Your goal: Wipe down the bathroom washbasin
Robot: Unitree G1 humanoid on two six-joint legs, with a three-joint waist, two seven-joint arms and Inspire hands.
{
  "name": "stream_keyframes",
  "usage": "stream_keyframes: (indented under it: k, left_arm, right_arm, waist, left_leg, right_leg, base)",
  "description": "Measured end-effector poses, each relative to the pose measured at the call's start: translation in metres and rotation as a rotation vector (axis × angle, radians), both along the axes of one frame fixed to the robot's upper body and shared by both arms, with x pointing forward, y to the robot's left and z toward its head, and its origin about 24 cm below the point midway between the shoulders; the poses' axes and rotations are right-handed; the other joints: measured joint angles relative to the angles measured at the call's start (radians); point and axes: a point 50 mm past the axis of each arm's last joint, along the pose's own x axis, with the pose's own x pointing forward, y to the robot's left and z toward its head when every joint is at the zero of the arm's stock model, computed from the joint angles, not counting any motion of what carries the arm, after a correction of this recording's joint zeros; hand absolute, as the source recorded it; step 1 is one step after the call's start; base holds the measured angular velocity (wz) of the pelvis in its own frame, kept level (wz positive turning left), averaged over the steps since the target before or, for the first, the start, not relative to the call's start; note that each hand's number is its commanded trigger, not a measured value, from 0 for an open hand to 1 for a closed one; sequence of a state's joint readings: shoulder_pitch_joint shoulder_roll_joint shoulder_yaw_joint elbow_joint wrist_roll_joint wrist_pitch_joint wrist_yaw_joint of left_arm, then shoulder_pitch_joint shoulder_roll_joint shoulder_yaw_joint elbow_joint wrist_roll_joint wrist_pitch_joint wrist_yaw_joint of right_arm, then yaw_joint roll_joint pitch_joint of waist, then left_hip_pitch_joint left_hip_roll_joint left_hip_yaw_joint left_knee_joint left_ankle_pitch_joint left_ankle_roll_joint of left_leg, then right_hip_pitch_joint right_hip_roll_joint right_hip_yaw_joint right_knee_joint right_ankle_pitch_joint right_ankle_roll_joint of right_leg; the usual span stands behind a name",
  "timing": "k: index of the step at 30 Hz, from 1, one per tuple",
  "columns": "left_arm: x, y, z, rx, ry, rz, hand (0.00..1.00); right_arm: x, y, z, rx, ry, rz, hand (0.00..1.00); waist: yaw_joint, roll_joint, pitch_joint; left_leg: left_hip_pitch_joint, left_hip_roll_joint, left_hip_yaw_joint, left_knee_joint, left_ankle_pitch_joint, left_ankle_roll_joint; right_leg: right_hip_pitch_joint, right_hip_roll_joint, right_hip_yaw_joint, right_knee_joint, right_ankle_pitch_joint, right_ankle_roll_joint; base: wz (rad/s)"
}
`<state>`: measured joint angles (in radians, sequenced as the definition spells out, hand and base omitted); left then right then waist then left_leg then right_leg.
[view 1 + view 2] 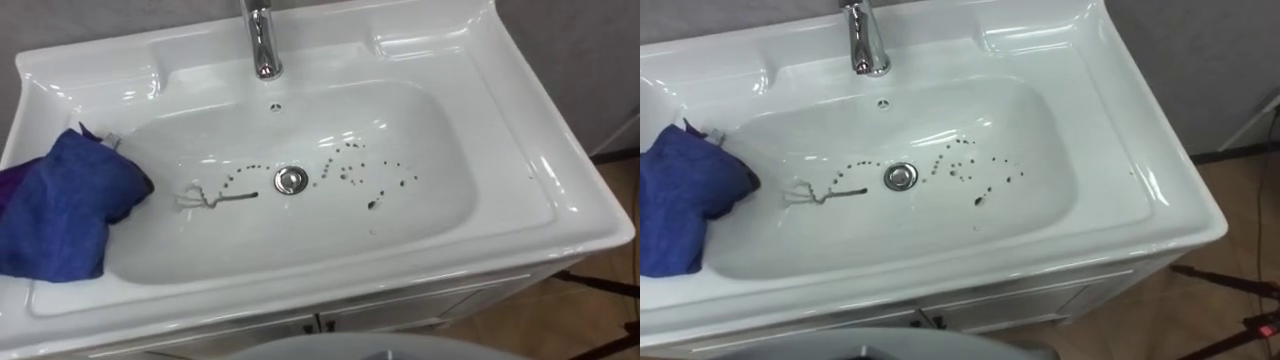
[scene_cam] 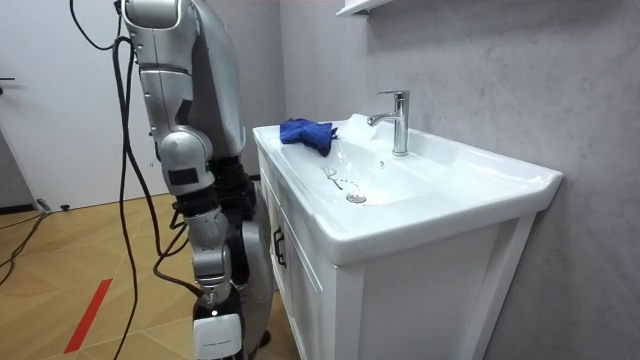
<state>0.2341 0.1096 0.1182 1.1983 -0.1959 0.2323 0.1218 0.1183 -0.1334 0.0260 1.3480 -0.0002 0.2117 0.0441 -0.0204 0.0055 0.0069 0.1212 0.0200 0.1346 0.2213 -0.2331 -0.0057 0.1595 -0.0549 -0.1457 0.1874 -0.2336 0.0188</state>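
Basin [image 1: 450, 140] with one blue cloth [image 1: 60, 205], one tap [image 1: 262, 40], one drain [image 1: 290, 180]

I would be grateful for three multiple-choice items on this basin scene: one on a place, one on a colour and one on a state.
1. Where does the cloth lie?
A. on the left rim of the basin, drooping into it
B. on the right rim
C. on the floor

2. What colour is most of the cloth?
A. white
B. blue
C. yellow

3. How does the basin look around the drain?
A. full of water
B. spotless
C. marked with dark specks and a smear

Answers:
1 A: the cloth sits on the left edge and hangs over the slope.
2 B: nearly all of its surface is deep blue.
3 C: specks lie on both sides of the drain and a smear lies to its left. No standing water shows.
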Motion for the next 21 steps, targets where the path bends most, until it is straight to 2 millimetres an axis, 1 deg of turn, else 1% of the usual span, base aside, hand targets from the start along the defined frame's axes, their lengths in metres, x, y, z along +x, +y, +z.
stream_keyframes:
  k: [2, 4, 5, 6, 7, 9, 11, 12, 15, 18, 19, 21]
  left_arm:
    - [-0.007, 0.000, 0.001, 0.016, 0.000, 0.098, 0.00]
    - [-0.015, 0.003, 0.002, 0.052, -0.005, 0.233, 0.00]
    - [-0.015, 0.004, 0.002, 0.064, -0.011, 0.267, 0.00]
    - [-0.014, 0.007, 0.003, 0.087, -0.028, 0.343, 0.00]
    - [-0.013, 0.009, 0.003, 0.100, -0.040, 0.384, 0.00]
    - [-0.012, 0.015, 0.005, 0.147, -0.079, 0.525, 0.00]
    - [-0.013, 0.020, 0.006, 0.180, -0.087, 0.589, 0.00]
    - [-0.013, 0.024, 0.008, 0.201, -0.091, 0.619, 0.00]
    - [-0.011, 0.039, 0.013, 0.267, -0.127, 0.731, 0.00]
    - [-0.006, 0.056, 0.020, 0.339, -0.184, 0.846, 0.00]
    - [-0.005, 0.060, 0.022, 0.356, -0.194, 0.860, 0.00]
    - [-0.003, 0.074, 0.029, 0.423, -0.245, 0.939, 0.00]
  right_arm:
    - [-0.002, 0.000, 0.000, -0.002, 0.006, -0.010, 0.00]
    - [-0.005, 0.000, 0.000, -0.009, 0.017, -0.017, 0.00]
    - [-0.005, 0.000, 0.000, -0.009, 0.020, -0.018, 0.00]
    - [-0.005, -0.001, 0.000, -0.009, 0.021, -0.015, 0.00]
    - [-0.006, -0.002, 0.001, -0.010, 0.024, -0.015, 0.00]
    - [-0.008, -0.007, 0.002, -0.014, 0.033, -0.011, 0.00]
    - [-0.007, -0.011, 0.003, -0.023, 0.031, 0.000, 0.00]
    - [-0.007, -0.013, 0.003, -0.025, 0.031, 0.000, 0.00]
    - [-0.008, -0.016, 0.004, -0.024, 0.034, -0.001, 0.00]
    - [-0.008, -0.023, 0.006, -0.036, 0.036, -0.002, 0.00]
    - [-0.008, -0.025, 0.007, -0.040, 0.036, -0.001, 0.00]
    - [-0.007, -0.032, 0.009, -0.059, 0.025, -0.009, 0.00]
  waist:
    - [0.005, -0.001, -0.0014]
    - [0.024, 0.000, -0.0005]
    - [0.029, 0.000, -0.0006]
    - [0.040, 0.001, -0.0001]
    - [0.052, 0.002, 0.0003]
    - [0.084, 0.007, 0.0006]
    - [0.094, 0.008, 0.0007]
    - [0.109, 0.010, 0.0012]
    - [0.128, 0.015, 0.0009]
    - [0.145, 0.032, 0.0006]
    - [0.148, 0.035, 0.0001]
    - [0.161, 0.045, -0.0001]
  left_leg:
    - [-0.005, -0.002, -0.010, 0.002, 0.000, 0.000]
    - [-0.003, -0.003, -0.021, 0.005, 0.000, 0.000]
    - [-0.003, -0.004, -0.026, 0.007, 0.000, 0.000]
    - [-0.005, -0.005, -0.032, 0.008, 0.000, 0.000]
    - [-0.005, -0.005, -0.032, 0.008, 0.000, 0.000]
    - [-0.004, -0.008, -0.034, 0.008, 0.001, 0.000]
    - [-0.006, -0.012, -0.042, 0.008, 0.001, 0.001]
    - [-0.008, -0.013, -0.045, 0.008, 0.001, 0.001]
    - [-0.019, -0.016, -0.058, 0.008, 0.001, 0.001]
    - [-0.024, -0.017, -0.070, 0.014, 0.001, 0.001]
    - [-0.026, -0.018, -0.073, 0.014, 0.001, 0.001]
    - [-0.030, -0.019, -0.080, 0.013, 0.001, 0.001]
  right_leg:
    - [0.003, -0.001, -0.013, 0.002, 0.000, 0.000]
    - [0.016, -0.002, -0.024, -0.003, 0.000, 0.000]
    - [0.017, -0.002, -0.027, -0.002, 0.000, 0.000]
    - [0.018, -0.004, -0.034, -0.002, -0.001, 0.000]
    - [0.018, -0.004, -0.033, -0.002, -0.001, 0.000]
    - [0.018, -0.007, -0.034, -0.002, -0.002, 0.002]
    - [0.019, -0.010, -0.042, -0.002, -0.004, 0.004]
    - [0.019, -0.011, -0.045, -0.002, -0.004, 0.004]
    - [0.019, -0.012, -0.056, -0.002, -0.005, 0.005]
    - [0.017, -0.013, -0.071, 0.000, -0.005, 0.005]
    - [0.017, -0.013, -0.074, 0.001, -0.005, 0.005]
    - [0.015, -0.013, -0.078, -0.001, -0.005, 0.005]
  base:
    - [0.21]
    - [0.14]
    - [0.16]
    - [0.11]
    - [0.08]
    - [0.02]
    - [0.09]
    - [0.10]
    - [0.12]
    - [0.11]
    - [0.12]
    - [0.07]
